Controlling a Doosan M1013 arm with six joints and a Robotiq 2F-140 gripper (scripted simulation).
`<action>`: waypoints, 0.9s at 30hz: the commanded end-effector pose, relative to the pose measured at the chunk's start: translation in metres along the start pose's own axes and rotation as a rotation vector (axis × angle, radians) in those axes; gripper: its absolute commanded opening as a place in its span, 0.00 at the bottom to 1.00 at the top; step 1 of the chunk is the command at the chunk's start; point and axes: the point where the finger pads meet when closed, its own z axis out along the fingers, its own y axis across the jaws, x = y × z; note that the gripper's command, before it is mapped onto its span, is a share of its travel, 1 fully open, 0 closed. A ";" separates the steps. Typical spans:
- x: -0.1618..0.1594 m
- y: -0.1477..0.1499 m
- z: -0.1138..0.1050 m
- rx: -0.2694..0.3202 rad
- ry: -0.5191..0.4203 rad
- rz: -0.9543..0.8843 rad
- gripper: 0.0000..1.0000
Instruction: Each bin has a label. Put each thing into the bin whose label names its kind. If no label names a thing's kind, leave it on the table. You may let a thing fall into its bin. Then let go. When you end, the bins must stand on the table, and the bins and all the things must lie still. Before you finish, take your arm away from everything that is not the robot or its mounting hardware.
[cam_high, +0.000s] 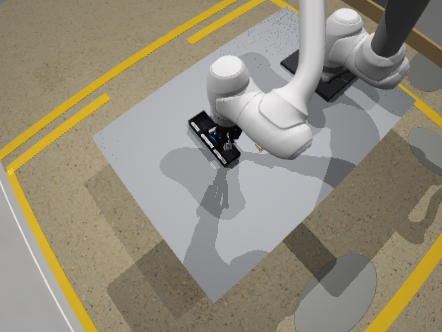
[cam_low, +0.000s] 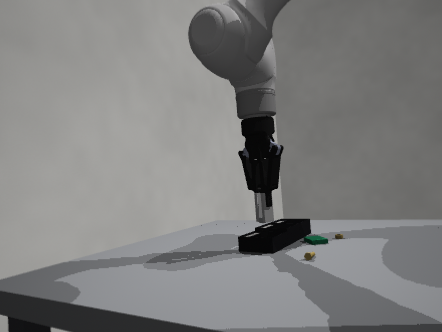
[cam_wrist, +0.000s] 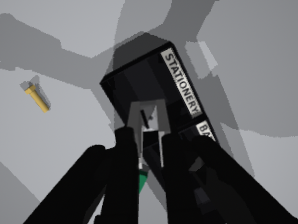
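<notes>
A black row of labelled bins (cam_high: 213, 142) stands on the grey table; it also shows in the side view (cam_low: 274, 235). My gripper (cam_low: 262, 200) hangs just above one end of the row and is shut on a small grey flat object (cam_low: 260, 212). In the wrist view the grey object (cam_wrist: 148, 119) sits between my fingers, directly over the compartment labelled STATIONERY (cam_wrist: 181, 82). A blue item lies in the middle compartment. A green block (cam_low: 316, 240) lies on the table beside the bins.
Two small brass parts (cam_low: 309, 256) (cam_low: 339, 235) lie on the table near the bins; one brass screw (cam_wrist: 37, 96) shows left of the bins in the wrist view. The arm's black base (cam_high: 320, 75) stands at the table's far side.
</notes>
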 end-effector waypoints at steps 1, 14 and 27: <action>0.000 0.000 0.000 0.005 0.009 -0.157 0.06; 0.000 0.000 0.000 0.012 0.021 -0.381 0.06; 0.000 0.000 0.002 0.012 0.021 -0.381 0.06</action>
